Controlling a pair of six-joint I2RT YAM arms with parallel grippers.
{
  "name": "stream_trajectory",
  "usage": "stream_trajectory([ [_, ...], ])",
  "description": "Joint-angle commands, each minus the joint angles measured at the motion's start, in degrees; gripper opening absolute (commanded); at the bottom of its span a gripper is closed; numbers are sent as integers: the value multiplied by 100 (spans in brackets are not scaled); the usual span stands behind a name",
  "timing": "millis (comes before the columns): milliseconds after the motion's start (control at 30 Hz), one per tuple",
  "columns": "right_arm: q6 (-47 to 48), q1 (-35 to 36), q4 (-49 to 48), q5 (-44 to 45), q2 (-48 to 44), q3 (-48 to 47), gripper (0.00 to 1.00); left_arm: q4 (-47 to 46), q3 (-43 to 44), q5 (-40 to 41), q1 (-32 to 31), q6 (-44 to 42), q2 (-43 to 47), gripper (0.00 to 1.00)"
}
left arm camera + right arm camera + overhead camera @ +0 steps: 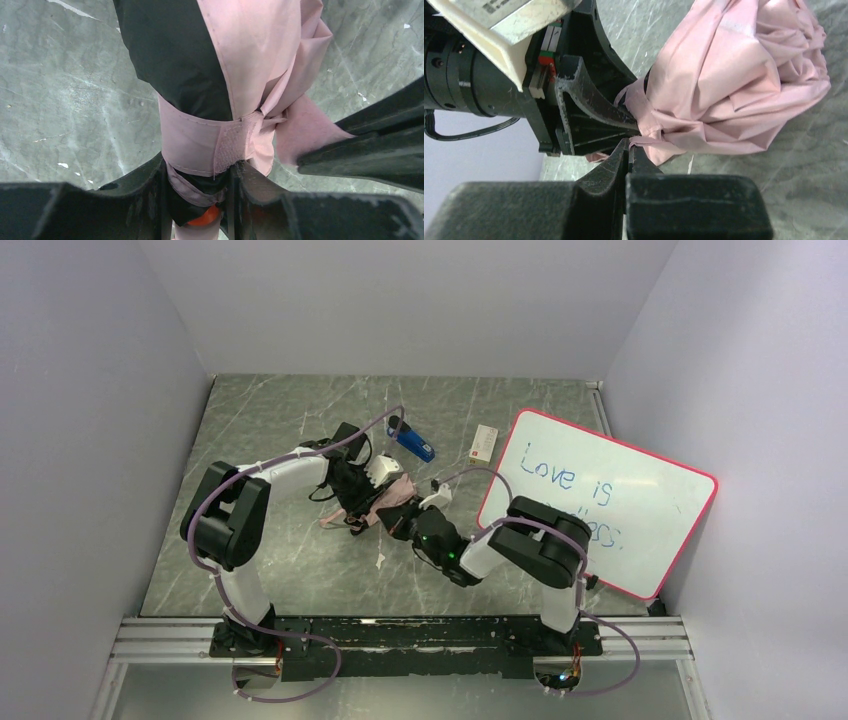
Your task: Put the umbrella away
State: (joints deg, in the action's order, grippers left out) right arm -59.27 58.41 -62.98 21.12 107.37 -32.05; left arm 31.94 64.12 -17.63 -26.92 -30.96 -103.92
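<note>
Middle of the marble-patterned tabletop [270, 430], and both arms meet over the umbrella [385, 505]. It lies bunched at the centre of the overhead view, pale pink outside with black lining showing.

The left arm [290, 470] comes from the lower left, elbow high, forearm reaching right across the frame. Its pincer [200, 197] is clenched on the umbrella. In the left wrist view the two dark fingers [145, 195] squeeze the bundle from either side at the bottom of the frame. Just above them the pink strap [195, 142] is wrapped around the folds, its fuzzy fastening patch [231, 145] facing the camera.

The right arm [530, 540] folds back from the lower right, its forearm pointing up and left at the bundle. Its pincer [629, 150] is closed tight, its tips nipping a small pink flap at the umbrella's edge, right against the left pincer's finger.

Upper centre, a blue-and-black stapler [412, 441] lies just beyond the umbrella, with a small white card [484, 442] to its right. A red-framed whiteboard [640, 530] with blue handwriting leans at the right.
</note>
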Motion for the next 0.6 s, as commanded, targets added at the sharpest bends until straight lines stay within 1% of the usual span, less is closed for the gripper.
stream_trajectory([
  [0,114,-152,-690,-301,126,-369,0,-57,-286,1061,18,-215,-413,5],
  [567,246,-632,-727,-734,683,-923,0,-33,-382,794,-67,-382,-331,5],
])
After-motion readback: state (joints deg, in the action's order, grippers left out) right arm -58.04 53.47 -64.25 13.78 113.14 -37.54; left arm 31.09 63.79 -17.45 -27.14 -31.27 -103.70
